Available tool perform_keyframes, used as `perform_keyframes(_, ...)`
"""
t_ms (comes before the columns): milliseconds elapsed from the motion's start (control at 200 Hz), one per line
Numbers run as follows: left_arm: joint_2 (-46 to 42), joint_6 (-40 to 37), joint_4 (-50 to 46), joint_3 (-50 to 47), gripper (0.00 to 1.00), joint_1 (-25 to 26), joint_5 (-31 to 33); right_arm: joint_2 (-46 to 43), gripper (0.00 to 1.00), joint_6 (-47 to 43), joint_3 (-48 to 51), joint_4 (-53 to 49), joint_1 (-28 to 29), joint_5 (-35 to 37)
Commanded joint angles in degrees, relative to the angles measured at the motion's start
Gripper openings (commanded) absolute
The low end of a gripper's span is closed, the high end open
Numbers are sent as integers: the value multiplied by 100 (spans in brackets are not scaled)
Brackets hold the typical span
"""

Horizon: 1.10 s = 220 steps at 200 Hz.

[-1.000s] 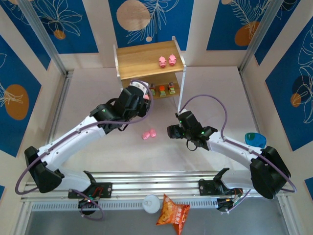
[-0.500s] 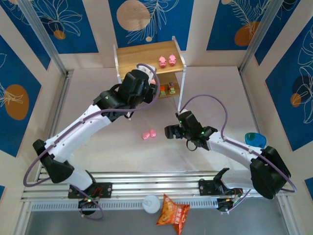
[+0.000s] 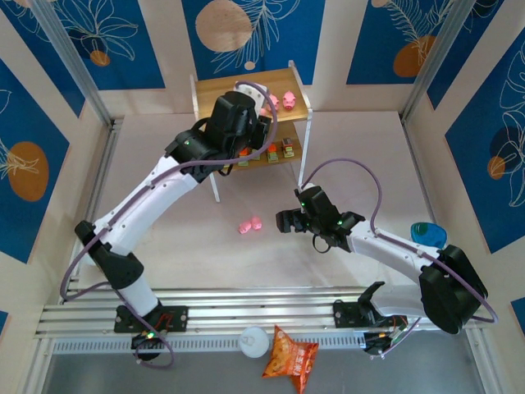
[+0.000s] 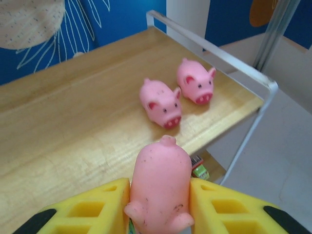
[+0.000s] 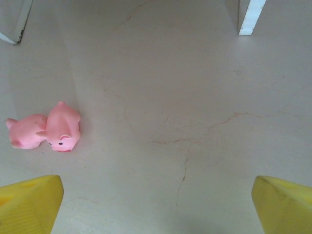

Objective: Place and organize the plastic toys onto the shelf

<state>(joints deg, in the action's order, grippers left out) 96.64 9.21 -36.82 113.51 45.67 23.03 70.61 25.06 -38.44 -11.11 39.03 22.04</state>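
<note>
The left end effector [image 4: 159, 207] is nearly closed, its yellow fingers [image 4: 97, 207] pressing both sides of a pink pig [image 4: 161, 170], which it grips by the head end with the tail pointing away. It hangs over the top board of the shelf [image 4: 73, 122]. Just ahead of the gripped toy, two more pigs [image 4: 161, 103] stand side by side on that board, facing back toward the end effector, the right-hand one closer to the white side rail. Below and to the right of the fingers, past the board's edge, a green-based blocky toy [image 4: 199, 168] shows on the lower tier; the overhead view shows a short row of such blocky toys [image 3: 277, 149] there.

The right end effector [image 5: 156, 204] hovers low over the desk [image 5: 195, 97] with its jaws spread wide and nothing between them. Ahead of it and off to its left, a pair of pigs [image 5: 46, 129] lies on the desk, touching each other, outside the gap between the fingers. Further ahead, to the right, a white shelf leg [image 5: 246, 17] stands on the desk.
</note>
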Motion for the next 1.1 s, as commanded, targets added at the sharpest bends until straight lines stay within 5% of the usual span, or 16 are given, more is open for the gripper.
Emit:
perform_keyframes(0, 192, -106, -72, 405, 35, -147, 10, -31, 99, 62, 25, 55, 25, 30)
perform_keyframes(1096, 1469, 290, -119, 1630, 35, -789, -206, -64, 99, 79, 71, 162, 0, 247)
